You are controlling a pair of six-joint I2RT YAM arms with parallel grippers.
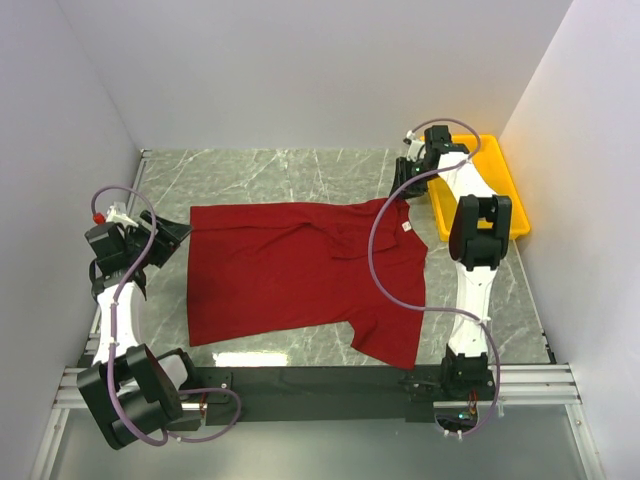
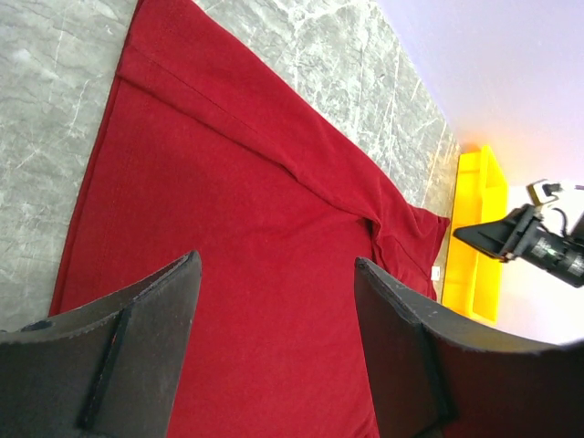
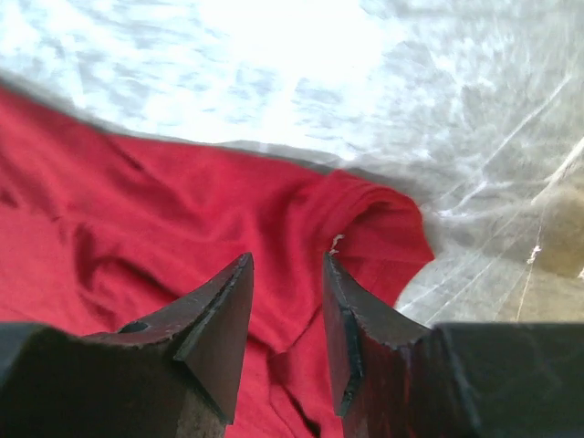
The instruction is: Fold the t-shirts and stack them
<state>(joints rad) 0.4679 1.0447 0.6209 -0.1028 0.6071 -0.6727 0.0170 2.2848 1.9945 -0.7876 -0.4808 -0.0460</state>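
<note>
Hovering over a rumpled sleeve (image 3: 379,224)
Right gripper (image 3: 287,260), jaws partly spread and pinching nothing visible, hangs over the red t-shirt (image 3: 137,210); the sleeve bunches just ahead of it, with bare table (image 3: 474,137) beyond. Left gripper (image 2: 276,265) stands wide above the same t-shirt. Risk: nipping one rumpled layer and dragging the t-shirt askew.
</note>
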